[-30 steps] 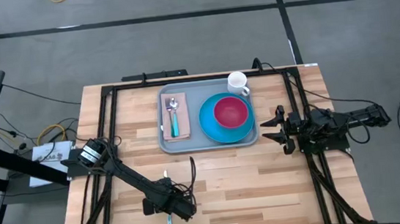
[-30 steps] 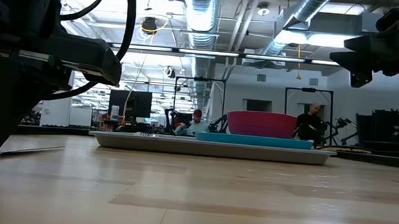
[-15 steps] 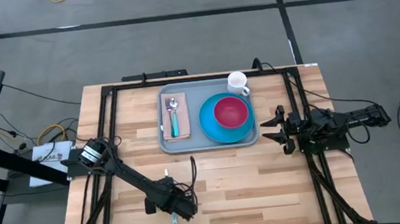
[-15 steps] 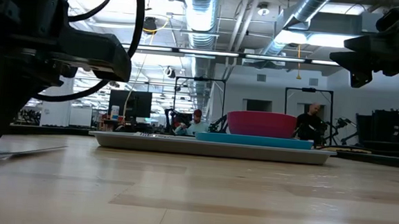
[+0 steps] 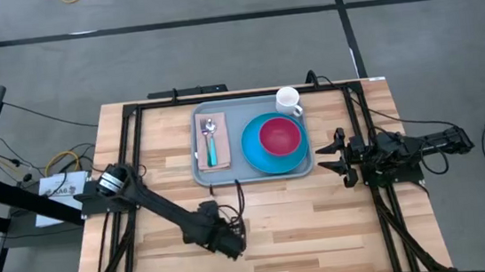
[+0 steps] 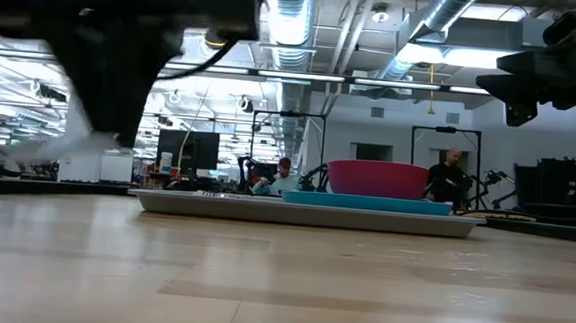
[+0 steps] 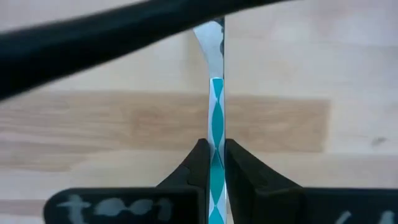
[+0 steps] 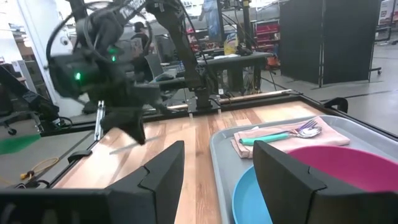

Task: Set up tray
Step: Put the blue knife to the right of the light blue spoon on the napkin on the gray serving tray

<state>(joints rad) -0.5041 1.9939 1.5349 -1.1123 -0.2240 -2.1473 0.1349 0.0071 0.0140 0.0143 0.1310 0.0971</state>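
Observation:
My left gripper (image 5: 227, 241) hangs over the near middle of the table, shut on a utensil (image 7: 215, 106) that has a teal-and-white patterned handle and a silver end. The arm hides the utensil in the high view. At the far middle lies the grey-blue tray (image 5: 231, 175). It carries a blue plate (image 5: 258, 158) with a red bowl (image 5: 280, 136), a white mug (image 5: 288, 101), and a pink napkin (image 5: 212, 152) with a spoon and fork. My right gripper (image 5: 337, 156) waits open, to the right of the tray. My left gripper pinches the utensil's patterned handle (image 7: 216, 153) between its two fingers (image 7: 198, 163). The utensil runs forward along the fingers, seen edge-on, with its silver end (image 7: 211, 38) out ahead. The fingers slant down toward the table, and the utensil is lifted clear of the wood.
Black frame rails (image 5: 133, 146) run along both sides of the table, with cables off its left edge. Bare wood (image 5: 305, 228) lies between the tray and the near edge. People and other rigs show in the room beyond.
My left gripper has shut on the utensil that lay near the table's front edge. It has risen with it and gone a little toward the right and far side. The utensil is now off the wood.

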